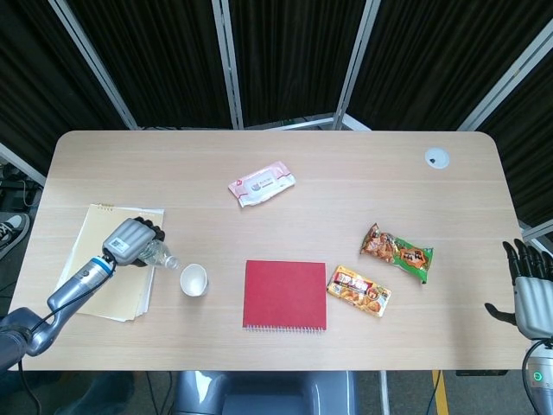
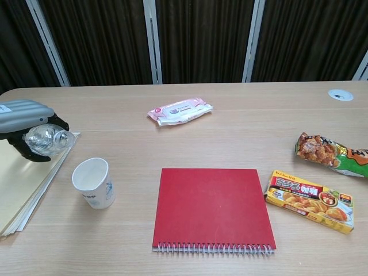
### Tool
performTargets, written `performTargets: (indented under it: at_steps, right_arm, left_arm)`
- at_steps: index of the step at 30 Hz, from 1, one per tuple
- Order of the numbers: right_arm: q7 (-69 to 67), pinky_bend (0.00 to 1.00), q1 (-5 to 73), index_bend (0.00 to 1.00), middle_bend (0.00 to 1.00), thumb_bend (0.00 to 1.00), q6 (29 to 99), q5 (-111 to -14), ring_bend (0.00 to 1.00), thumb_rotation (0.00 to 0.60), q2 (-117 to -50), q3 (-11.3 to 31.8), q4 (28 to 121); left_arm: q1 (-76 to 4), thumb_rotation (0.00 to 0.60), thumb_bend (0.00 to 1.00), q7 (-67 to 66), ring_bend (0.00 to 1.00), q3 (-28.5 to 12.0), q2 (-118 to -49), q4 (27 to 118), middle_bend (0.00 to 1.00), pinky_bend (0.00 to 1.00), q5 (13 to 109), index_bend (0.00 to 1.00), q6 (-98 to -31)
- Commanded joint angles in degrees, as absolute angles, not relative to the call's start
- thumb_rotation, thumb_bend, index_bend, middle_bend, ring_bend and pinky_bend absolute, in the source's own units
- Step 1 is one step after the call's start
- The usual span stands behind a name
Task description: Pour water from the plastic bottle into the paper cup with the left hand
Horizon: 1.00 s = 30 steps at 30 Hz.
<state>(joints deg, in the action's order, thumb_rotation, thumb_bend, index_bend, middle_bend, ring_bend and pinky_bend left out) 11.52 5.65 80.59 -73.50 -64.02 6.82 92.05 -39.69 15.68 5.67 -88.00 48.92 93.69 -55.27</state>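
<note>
Pale wood-grain counter with rounded corners, set before black pleated curtains and grey metal struts; landmark: white paper cup, upright and open-mouthed, with a small blue print on its wall. Left hand, grey-backed, hangs left of the cup and above a stack of cream paper sheets; its dark fingers are wrapped around the clear plastic bottle, which is tipped nearly level, uncapped neck toward the cup yet short of its rim. Right of the cup lies a flat red spiral-bound notebook, wire binding at its near edge; beyond the notebook, a yellow curry box and a glossy green-and-orange snack bag. Behind the cup, a soft pink-and-white wipes pack; far right rear, a round white cable grommet. Right hand is well right of the cup, off the counter's edge, fingers spread, holding nothing.
</note>
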Motion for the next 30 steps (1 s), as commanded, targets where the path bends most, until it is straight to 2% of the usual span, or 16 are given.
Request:
performTargets:
  at_steps: [1,30]
  right_arm:
    - [11.5,0.0,5.6,0.0,0.0,0.0,80.7,-73.5,0.0,0.6,-64.0,6.9,92.1]
    - [11.2,0.0,5.4,0.0,0.0,0.0,80.8,-73.5,0.0,0.6,-63.7,6.9,92.3]
  left_arm:
    - [-40.0,0.6,0.38,12.1,0.37,5.5,-87.6,49.9,0.46,0.37,93.7,0.6,-55.0]
    - [-39.8,0.6,0.38,-2.7,0.37,4.4,-86.7,53.0,0.46,0.37,93.0,0.6,-56.1]
